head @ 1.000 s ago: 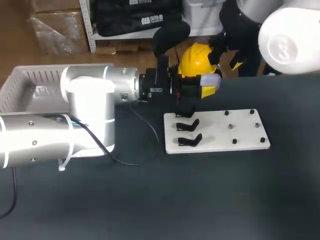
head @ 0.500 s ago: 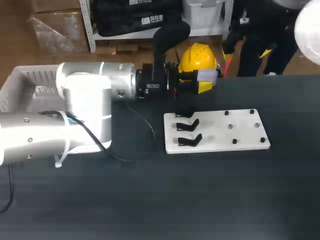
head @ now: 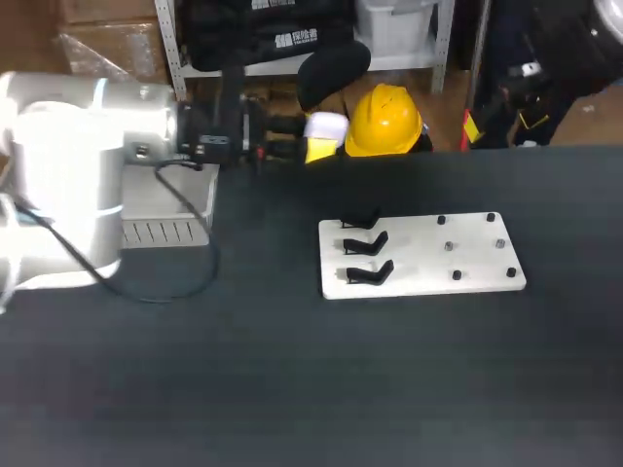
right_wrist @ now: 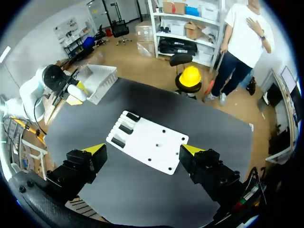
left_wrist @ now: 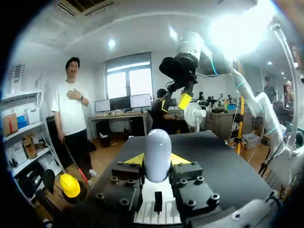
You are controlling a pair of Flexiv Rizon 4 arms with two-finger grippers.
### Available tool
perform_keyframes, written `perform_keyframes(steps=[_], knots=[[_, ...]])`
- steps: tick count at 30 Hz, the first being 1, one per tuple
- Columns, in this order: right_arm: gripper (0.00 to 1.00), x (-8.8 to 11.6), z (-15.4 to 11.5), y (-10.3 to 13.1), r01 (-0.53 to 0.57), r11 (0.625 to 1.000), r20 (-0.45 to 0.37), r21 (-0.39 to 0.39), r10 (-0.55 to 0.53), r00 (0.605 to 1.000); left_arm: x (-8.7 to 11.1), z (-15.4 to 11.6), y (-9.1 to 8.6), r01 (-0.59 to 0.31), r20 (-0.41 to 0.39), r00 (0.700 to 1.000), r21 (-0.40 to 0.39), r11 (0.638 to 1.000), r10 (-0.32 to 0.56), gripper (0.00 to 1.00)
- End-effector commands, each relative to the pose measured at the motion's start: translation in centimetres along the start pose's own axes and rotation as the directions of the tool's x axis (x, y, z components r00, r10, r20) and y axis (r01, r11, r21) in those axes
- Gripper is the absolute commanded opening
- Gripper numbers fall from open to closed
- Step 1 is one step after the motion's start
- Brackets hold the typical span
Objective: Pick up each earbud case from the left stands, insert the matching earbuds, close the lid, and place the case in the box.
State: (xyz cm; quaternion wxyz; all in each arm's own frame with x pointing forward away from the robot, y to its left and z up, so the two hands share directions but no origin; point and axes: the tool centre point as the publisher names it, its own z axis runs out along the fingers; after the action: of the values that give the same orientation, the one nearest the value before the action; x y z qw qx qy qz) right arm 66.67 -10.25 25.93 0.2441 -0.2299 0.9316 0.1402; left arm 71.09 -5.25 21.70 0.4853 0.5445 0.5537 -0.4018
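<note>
Your left gripper (head: 320, 136) is pinching the earbud case (head: 328, 125): in the left wrist view a yellow tip presses against each side of the white, round-ended case (left_wrist: 157, 153), which sits squarely between the fingers of the gripper (left_wrist: 157, 162). Its long axis runs along the fingers, with the rounded end pointing straight out ahead of them. In the head view the gripper lies level and points toward your right, so the case does too, held in the air at the far edge of the table (head: 292, 389). It is still short of the box (head: 165, 232), which sits at the far left partly behind the left arm, and well apart from the white board (head: 467, 268). Three black stands (head: 368, 242) line the board's left end, none holding a case.

Your right gripper (right_wrist: 142, 151) hangs high over the table with its fingers spread wide and nothing between them; the board (right_wrist: 156, 147) lies below it.
</note>
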Motion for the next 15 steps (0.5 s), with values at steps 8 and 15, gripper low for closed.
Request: perform_keyframes(steps=[8, 15], knots=[[1.00, 1.1, -0.4, 0.4, -0.002, 1.000, 0.080, 0.013, 0.001, 0.997, 1.8, -11.6, -0.5, 0.031, -0.106, 0.993, -0.159, 0.987, -0.048, 0.00], [1.00, 1.1, -0.4, 0.4, -0.002, 1.000, 0.080, 0.013, 0.001, 0.997, 4.4, -17.3, 1.5, 0.053, -0.153, 0.984, -0.212, 0.976, -0.087, 0.00]])
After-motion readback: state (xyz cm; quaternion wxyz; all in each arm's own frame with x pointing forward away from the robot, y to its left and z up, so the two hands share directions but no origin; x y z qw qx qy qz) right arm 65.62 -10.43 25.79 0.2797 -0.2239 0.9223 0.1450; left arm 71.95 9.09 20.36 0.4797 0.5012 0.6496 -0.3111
